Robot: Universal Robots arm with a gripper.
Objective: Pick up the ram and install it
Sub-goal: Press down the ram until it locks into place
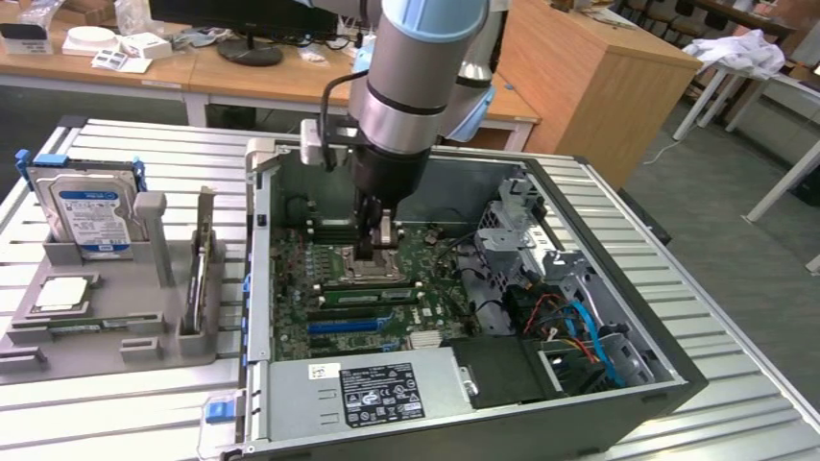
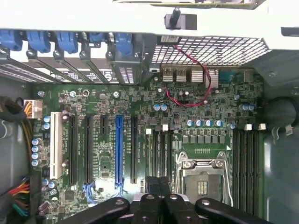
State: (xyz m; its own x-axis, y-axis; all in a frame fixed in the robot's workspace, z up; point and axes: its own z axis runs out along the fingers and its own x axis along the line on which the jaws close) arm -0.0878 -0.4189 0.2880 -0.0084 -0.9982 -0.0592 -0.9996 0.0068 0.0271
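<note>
Most of the job looks done, as far as I can judge; inside the big open computer case (image 1: 666,379) a long thin green strip, which I take to be the ram (image 1: 365,295), sits in a slot on the green board (image 2: 140,107), just on the near side of the silver chip socket (image 2: 202,179); I cannot tell if it is pushed all the way down or if its end clips have snapped in, so that part may be left to do; the gripper (image 1: 374,252) hangs low over the board, right by the socket and over the slots beside it; its black fingers (image 2: 150,205) are pressed tight together, and I cannot see anything pinched between them; the case lies on its side on a table of silver metal slats (image 1: 129,154); on the exterior view's left a grey tray (image 1: 115,317) rests on the same table, with a silver hard drive (image 1: 87,213) standing in its far end; the room past the table has a long wooden desk (image 1: 256,77) on the far side and a wooden cabinet (image 1: 577,86) to the far right, and the floor is grey.
</note>
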